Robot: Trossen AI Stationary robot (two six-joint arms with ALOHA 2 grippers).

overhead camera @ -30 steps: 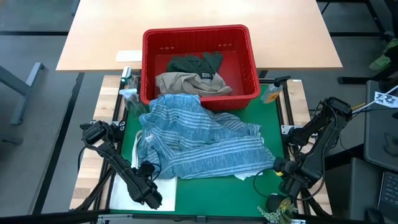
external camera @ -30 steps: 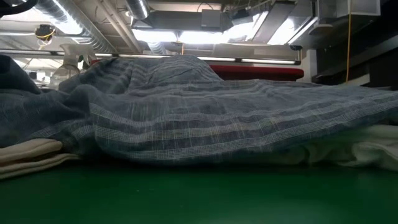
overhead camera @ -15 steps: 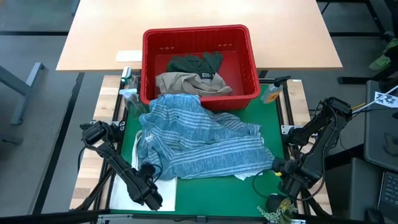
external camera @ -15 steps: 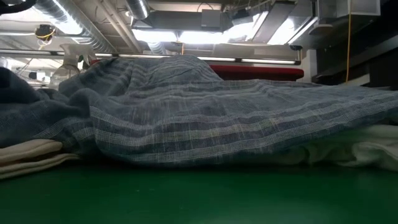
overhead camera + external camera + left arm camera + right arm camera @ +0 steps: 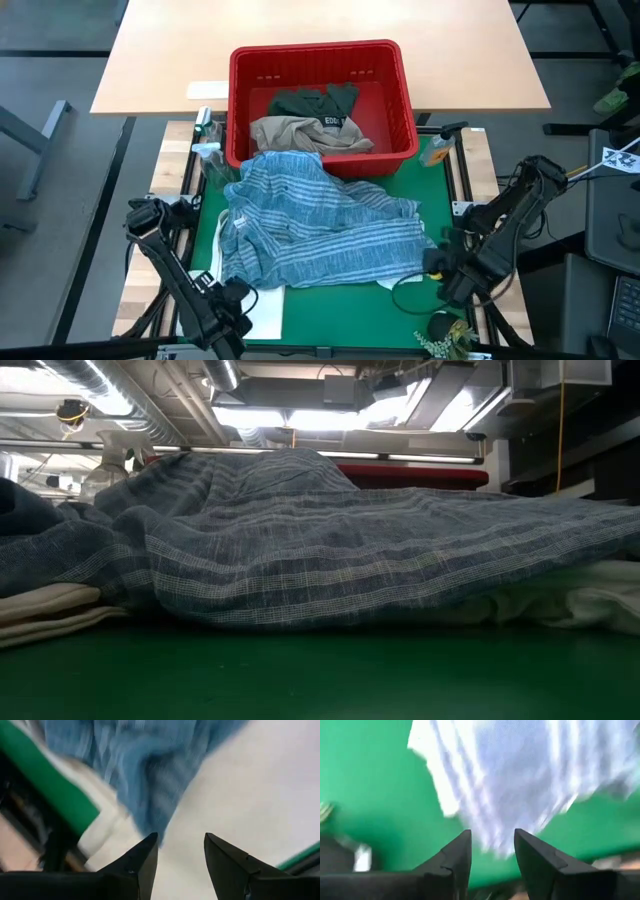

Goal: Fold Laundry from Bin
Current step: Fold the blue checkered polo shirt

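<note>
Centrally, a rumpled blue-and-white striped cloth garment [image 5: 318, 222] lies spread over the green mat [image 5: 330, 305] of the work table, its far edge draped up against the near wall of the rectangular red plastic bin with slotted sides [image 5: 322, 102]. Inside the bin sit a crumpled beige garment [image 5: 305, 133] and, behind it, a dark green garment [image 5: 318, 100]. A bit of white cloth [image 5: 402, 280] peeks from under the striped garment's near right edge. A flat white piece [image 5: 255, 305] lies on the mat at the near left corner, partly under the striped garment.

From table height, the striped garment [image 5: 330, 540] fills the width as a low mound, with cream-coloured cloth [image 5: 45, 610] showing beneath it at one side.

The left gripper [image 5: 180, 852] hovers just off the garment's near left corner over the white piece, fingers parted and empty. The right gripper [image 5: 492, 850] sits beside the near right corner above the mat, fingers likewise spread, holding nothing.
</note>
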